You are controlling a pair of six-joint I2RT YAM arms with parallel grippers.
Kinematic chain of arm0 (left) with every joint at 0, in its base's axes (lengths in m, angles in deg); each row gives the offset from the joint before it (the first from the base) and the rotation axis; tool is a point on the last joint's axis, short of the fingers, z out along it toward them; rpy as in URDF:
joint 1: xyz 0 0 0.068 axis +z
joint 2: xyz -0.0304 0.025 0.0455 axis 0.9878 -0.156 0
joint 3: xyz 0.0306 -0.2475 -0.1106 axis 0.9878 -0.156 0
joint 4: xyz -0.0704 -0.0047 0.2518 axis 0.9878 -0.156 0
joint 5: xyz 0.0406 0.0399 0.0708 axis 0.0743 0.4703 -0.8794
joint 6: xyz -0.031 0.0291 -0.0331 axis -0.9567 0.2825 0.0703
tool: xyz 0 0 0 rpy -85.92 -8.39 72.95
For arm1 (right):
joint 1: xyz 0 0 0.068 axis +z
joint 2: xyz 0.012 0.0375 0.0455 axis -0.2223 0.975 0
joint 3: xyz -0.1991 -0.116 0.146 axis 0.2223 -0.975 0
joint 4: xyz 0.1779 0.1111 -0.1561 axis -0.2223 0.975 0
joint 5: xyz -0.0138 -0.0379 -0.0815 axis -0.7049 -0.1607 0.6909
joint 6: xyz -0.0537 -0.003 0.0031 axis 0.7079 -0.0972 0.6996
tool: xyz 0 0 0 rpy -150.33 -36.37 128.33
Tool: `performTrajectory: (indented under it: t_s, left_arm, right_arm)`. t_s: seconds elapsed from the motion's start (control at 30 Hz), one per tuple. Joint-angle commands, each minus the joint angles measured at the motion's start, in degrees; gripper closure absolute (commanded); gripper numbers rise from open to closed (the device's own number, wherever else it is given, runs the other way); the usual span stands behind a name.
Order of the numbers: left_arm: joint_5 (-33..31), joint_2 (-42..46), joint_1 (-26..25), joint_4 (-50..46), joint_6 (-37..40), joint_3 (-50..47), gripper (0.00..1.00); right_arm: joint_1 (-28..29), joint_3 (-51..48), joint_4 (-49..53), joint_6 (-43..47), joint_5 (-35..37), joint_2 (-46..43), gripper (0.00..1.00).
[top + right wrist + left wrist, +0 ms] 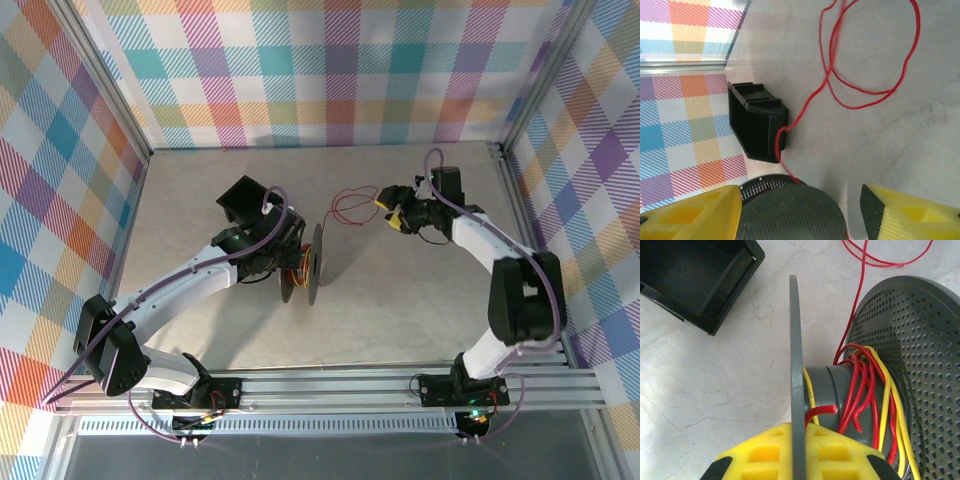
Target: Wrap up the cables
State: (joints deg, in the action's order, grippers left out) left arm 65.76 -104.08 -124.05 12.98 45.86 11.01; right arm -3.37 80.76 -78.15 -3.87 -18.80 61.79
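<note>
Here we are over the counter, and the left claw is clamped on the grey reel. Its yellow fingers sit pressed either side of the thin near flange. From above, the left arm reaches in to the middle of the counter, and the reel stands on edge there, its two discs upright.

Now the cables. Several turns of red wire lie around the reel's hub, between the flanges, with yellow strands running beside them against the perforated flange. One cut red end pokes out by the thin flange, just above the yellow fingers. From the hub a single red strand climbs away toward the far side.

In the top view that strand opens into loose loops lying on the counter, to the right of the reel and just left of the right claw.

Looking from the right wrist, the right claw has its yellow fingers standing well apart, and we see nothing pinched between them. The perforated flange shows through the gap, and the overhead picture puts it clear of that claw. The red loops curl on the bare counter, and their tail drops past a black box down behind the reel.

That box sits on the counter to the left of the reel.
</note>
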Motion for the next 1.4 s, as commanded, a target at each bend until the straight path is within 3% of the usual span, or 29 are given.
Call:
performTrajectory:
  t_s: [0.0,0.2,0.47,0.87,0.97,1.1,1.37]
  left_arm:
    - [-0.66,0.61,-0.65,2.18,0.11,-1.13,1.0]
    - [-0.41,0.44,-0.73,2.49,0.17,-1.33,1.0]
    - [0.08,-0.69,-1.06,3.45,0.04,-1.42,1.0]
    - [0.17,-1.41,-1.27,3.8,-0.49,-1.68,1.0]
    - [0.19,-1.24,-1.24,3.91,-0.49,-1.85,1.0]
    - [0.27,-1.33,-1.25,3.83,-0.54,-1.76,1.0]
    - [-0.09,-2.01,-1.22,3.48,-1.03,-1.34,1.0]
  right_arm:
    - [-0.05,4.04,-8.5,-6.5,-3.89,4.95,0.37]
    - [0.01,9.11,-12.76,-11.34,-6.26,13.79,0.41]
    - [0.11,13.97,-14.92,-14.95,-7.69,21.36,0.57]
    - [0.37,15.08,-17.87,-17.9,-7.88,26.79,0.52]
    - [0.37,16.16,-17.7,-18.21,-8.05,27.64,0.63]
    - [0.45,16.56,-19.02,-19.23,-8.17,27.28,0.99]
    - [2.11,15.84,-18.17,-15.52,-6.12,16.44,1.0]
